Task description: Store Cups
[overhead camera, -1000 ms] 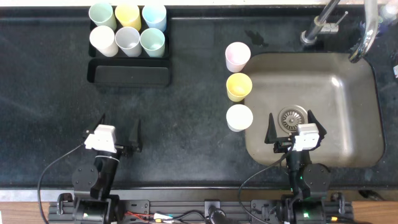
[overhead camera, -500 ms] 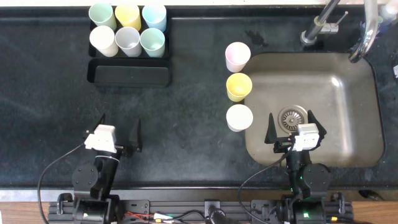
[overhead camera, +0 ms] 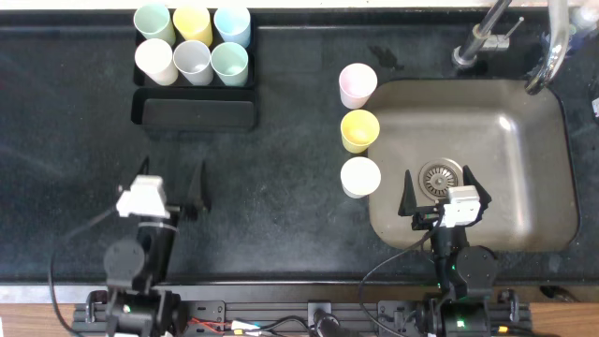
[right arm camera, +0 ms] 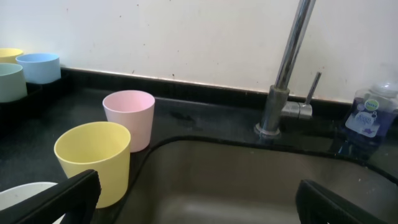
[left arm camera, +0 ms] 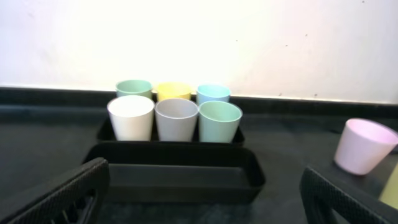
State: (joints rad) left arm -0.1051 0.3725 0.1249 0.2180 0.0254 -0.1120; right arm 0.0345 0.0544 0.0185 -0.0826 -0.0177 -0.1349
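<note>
I find the left claw (overhead camera: 171, 184) spread above the desk (overhead camera: 281, 159); right claw (overhead camera: 439, 190) spread over the sink (overhead camera: 505, 168); pink cup (overhead camera: 357, 84), yellow cup (overhead camera: 359, 130) and white cup (overhead camera: 360, 176) just beside it; six cups (overhead camera: 193, 58) in the tray (overhead camera: 253, 70).

Six cups (left arm camera: 176, 118) are packed in two rows in a black tray (left arm camera: 104, 131) by the back edge of the counter (left arm camera: 43, 149). A second black tray (left arm camera: 180, 182) is set against it. A pink cup (left arm camera: 364, 144) is seen apart.
</note>
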